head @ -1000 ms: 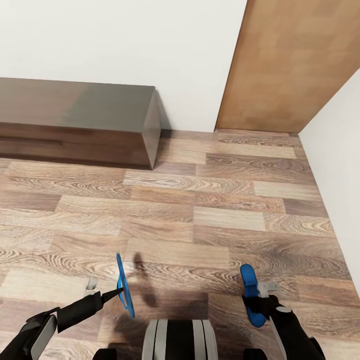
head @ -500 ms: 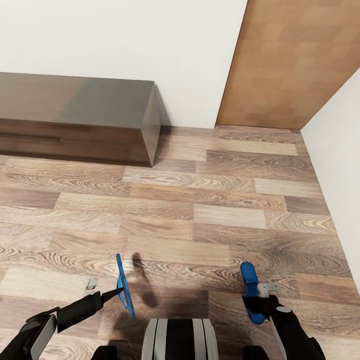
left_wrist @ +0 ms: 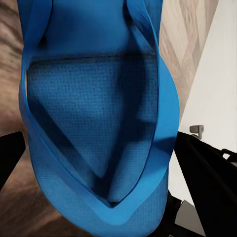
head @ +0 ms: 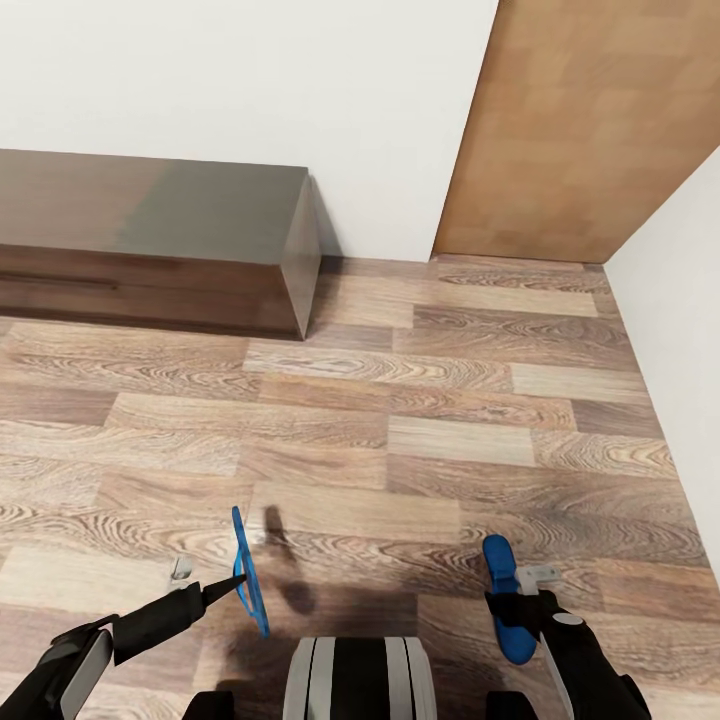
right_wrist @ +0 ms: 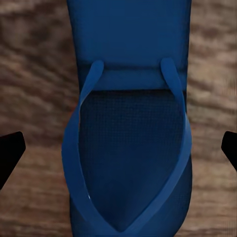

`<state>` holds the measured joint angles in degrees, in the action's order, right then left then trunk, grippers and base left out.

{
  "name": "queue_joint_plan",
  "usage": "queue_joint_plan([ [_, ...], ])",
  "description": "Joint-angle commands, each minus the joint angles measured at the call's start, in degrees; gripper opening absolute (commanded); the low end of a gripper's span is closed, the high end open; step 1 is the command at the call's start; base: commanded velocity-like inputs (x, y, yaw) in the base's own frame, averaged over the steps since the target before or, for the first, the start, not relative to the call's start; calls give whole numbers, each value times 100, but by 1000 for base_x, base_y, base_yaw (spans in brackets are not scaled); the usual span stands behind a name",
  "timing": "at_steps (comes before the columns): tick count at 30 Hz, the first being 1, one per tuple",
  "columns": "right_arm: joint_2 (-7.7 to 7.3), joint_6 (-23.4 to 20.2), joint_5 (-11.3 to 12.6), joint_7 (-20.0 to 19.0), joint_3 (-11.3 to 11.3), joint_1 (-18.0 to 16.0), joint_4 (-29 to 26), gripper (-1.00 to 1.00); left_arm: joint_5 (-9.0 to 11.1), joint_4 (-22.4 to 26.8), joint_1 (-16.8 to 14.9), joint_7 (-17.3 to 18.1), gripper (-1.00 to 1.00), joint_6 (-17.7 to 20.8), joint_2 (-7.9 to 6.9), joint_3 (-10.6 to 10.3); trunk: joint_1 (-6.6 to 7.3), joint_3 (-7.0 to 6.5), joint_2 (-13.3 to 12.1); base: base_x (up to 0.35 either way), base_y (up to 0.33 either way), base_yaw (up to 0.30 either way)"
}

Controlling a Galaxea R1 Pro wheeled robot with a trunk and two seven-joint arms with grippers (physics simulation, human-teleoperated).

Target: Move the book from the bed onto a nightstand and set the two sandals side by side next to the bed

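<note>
I hold one bright blue sandal in each gripper, low over the wood-plank floor. My left gripper (head: 228,590) is shut on the left sandal (head: 247,585), which stands on edge; in the left wrist view this sandal (left_wrist: 98,123) shows its straps between the dark fingers (left_wrist: 210,170). My right gripper (head: 517,592) is shut on the right sandal (head: 503,598), which lies flatter, toe pointing toward me. The right wrist view looks down on that sandal (right_wrist: 131,128) over the planks. The book, the bed and the nightstands are out of view.
A long low dark cabinet (head: 150,240) stands against the white wall at the left. A light wooden door (head: 590,130) is at the back right. A white wall (head: 680,330) closes the right side. Open wood floor (head: 400,420) lies between me and them.
The whole picture has shifted a little, so the camera moved slightly. Both grippers keep the same hold on their sandals.
</note>
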<state>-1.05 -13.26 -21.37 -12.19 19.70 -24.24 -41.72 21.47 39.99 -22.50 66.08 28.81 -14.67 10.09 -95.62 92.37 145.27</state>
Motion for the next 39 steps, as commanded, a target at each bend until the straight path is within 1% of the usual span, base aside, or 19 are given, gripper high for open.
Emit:
queue_joint_plan([
  [1,4,-22,-60,-50,25,-2,-12,100,24,-1,-1,11,-100,54,-1,2,1,3,1,46,0,0],
  [8,1,-22,-54,-56,25,-2,-20,100,17,-1,0,-7,-100,36,3,-16,1,3,1,146,0,0],
  [22,2,-24,-51,-56,25,-2,-22,100,15,-4,0,-16,-100,33,5,-16,1,3,1,9,0,0],
  [28,7,-22,-51,-55,25,-2,-21,100,15,-3,0,-16,-100,36,7,-16,-15,136,9,0,0,0],
  [33,4,-22,-52,-55,25,-2,-20,100,15,-1,0,-8,-100,37,5,-16,-15,136,9,0,0,0],
  [38,3,-22,-52,-55,25,-2,-20,100,15,0,-2,-8,-100,37,7,-16,-28,247,16,0,0,0],
  [39,4,-21,-52,-55,25,-2,-20,100,15,0,-2,-8,-100,37,7,-16,-28,247,16,0,0,0],
])
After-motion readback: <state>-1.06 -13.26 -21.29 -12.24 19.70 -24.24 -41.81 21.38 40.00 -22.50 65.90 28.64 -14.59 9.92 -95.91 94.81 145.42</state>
